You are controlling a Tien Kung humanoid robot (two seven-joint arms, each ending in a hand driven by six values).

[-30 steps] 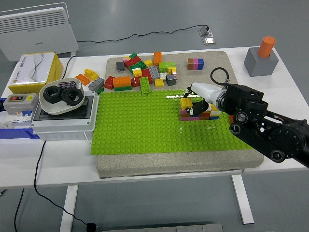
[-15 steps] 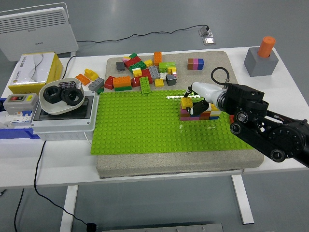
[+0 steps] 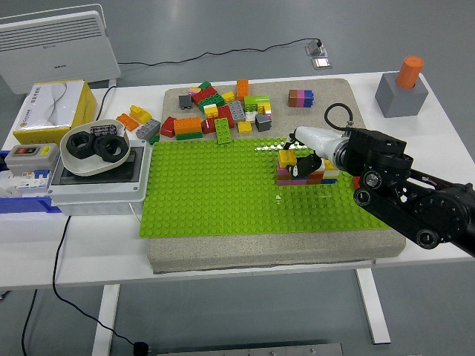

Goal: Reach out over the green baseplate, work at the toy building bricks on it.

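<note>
The green baseplate point(image 3: 223, 189) lies on a beige mat in the middle of the table. A small stack of bricks point(image 3: 300, 176) stands on its right part, in purple, red, orange and yellow layers. A yellow brick point(image 3: 286, 157) tops the stack. My right hand point(image 3: 306, 156) reaches in from the right over the stack, black fingers point(image 3: 312, 138) curled on the yellow brick. The black right arm point(image 3: 404, 196) runs off toward the lower right. No left arm shows.
Several loose bricks point(image 3: 219, 111) lie on the mat behind the plate. A purple brick block point(image 3: 300, 98) sits at the back. A grey box with black rings point(image 3: 96, 152) stands left. A grey block with an orange cylinder point(image 3: 402, 89) stands at far right.
The yellow brick, my fingers, the stack and everything else stay in place.
</note>
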